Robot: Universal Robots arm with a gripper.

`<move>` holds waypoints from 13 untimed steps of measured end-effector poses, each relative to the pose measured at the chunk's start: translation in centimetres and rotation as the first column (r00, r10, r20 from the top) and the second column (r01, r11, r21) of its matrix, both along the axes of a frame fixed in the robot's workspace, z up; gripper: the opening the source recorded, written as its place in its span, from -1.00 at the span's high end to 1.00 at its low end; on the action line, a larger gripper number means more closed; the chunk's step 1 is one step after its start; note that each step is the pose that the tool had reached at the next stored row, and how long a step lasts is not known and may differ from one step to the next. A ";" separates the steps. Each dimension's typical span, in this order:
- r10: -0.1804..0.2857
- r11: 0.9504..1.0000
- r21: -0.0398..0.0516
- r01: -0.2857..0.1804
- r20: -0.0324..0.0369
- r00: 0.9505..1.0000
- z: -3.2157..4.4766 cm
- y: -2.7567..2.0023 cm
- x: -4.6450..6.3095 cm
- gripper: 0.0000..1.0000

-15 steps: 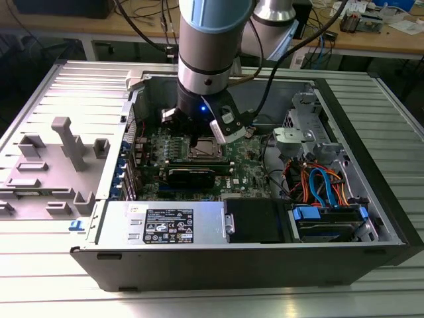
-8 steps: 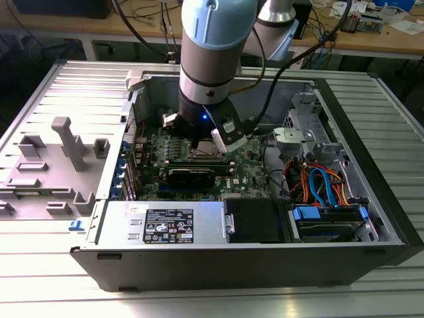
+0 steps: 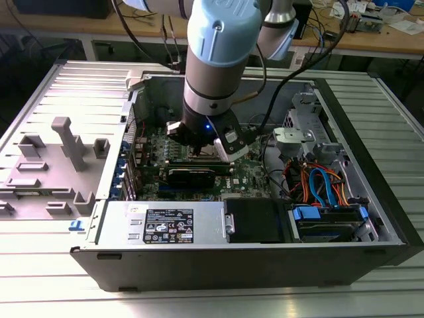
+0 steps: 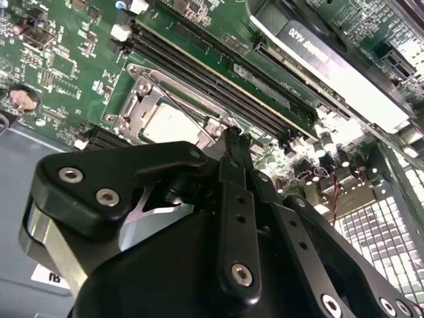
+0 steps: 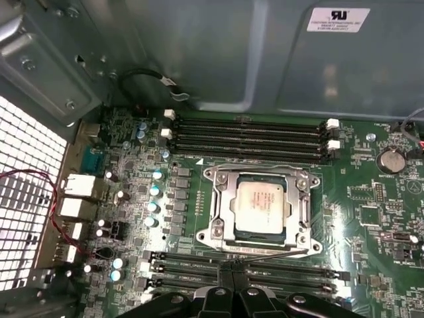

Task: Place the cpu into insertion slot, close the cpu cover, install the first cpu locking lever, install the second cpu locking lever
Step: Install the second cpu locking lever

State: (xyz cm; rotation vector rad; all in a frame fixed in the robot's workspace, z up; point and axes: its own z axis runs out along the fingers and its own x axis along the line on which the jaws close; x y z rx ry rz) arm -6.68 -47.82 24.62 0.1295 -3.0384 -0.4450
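The cpu, a dull silver square, lies flat in the insertion slot on the green board. The cpu cover, a shiny metal frame, lies down around the chip's edges. A thin wire locking lever runs along the socket edge nearest my gripper. My gripper is shut, with its black tips together just beside that lever's end and nothing visibly held. In the second wrist view the gripper points at the socket edge next to the cpu. In the exterior view the gripper hangs low inside the open computer case.
Long black memory slots flank the socket on two sides. A graphics card lies beyond them. A perforated case wall, a grey power supply and a drive cage with coloured cables ring the board.
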 end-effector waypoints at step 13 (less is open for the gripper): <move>0.000 1.000 0.023 0.000 -0.007 1.000 -0.95 0.00 -0.5 0.79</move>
